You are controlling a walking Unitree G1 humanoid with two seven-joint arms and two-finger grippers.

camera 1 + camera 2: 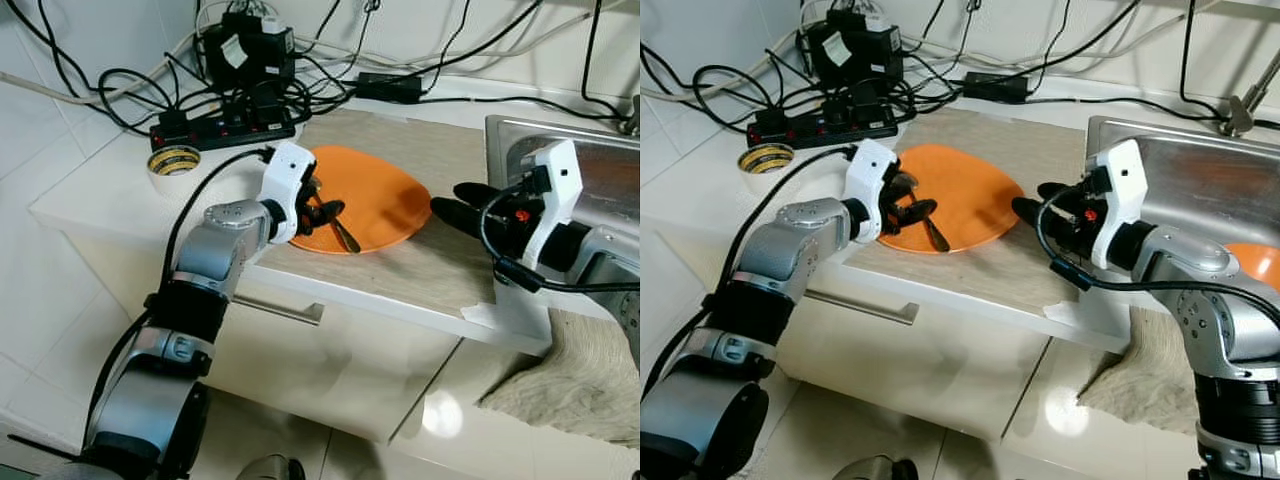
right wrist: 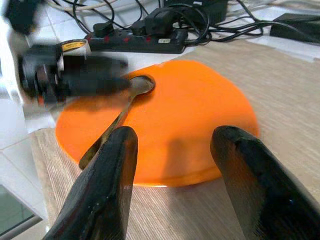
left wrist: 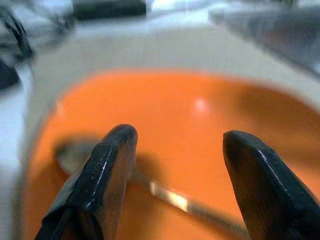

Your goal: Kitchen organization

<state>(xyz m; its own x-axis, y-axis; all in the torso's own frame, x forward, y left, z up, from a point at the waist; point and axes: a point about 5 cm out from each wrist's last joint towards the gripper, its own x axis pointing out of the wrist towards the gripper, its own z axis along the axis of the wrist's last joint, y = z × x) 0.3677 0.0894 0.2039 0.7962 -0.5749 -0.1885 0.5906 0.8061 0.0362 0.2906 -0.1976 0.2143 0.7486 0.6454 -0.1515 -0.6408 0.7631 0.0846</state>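
Lying in the orange plate (image 1: 375, 195) on the counter (image 1: 440, 265), the spoon (image 1: 345, 235) looks thin, stiff, light and slippery; best pinched across the handle, not the bowl. Left gripper (image 1: 322, 208) reaches in over the plate's near-left rim, fingers (image 3: 107, 172) parted and above the spoon. Right gripper (image 1: 1038, 208) hovers level just beside the plate's right edge, fingers (image 2: 112, 175) wide apart, holding nothing
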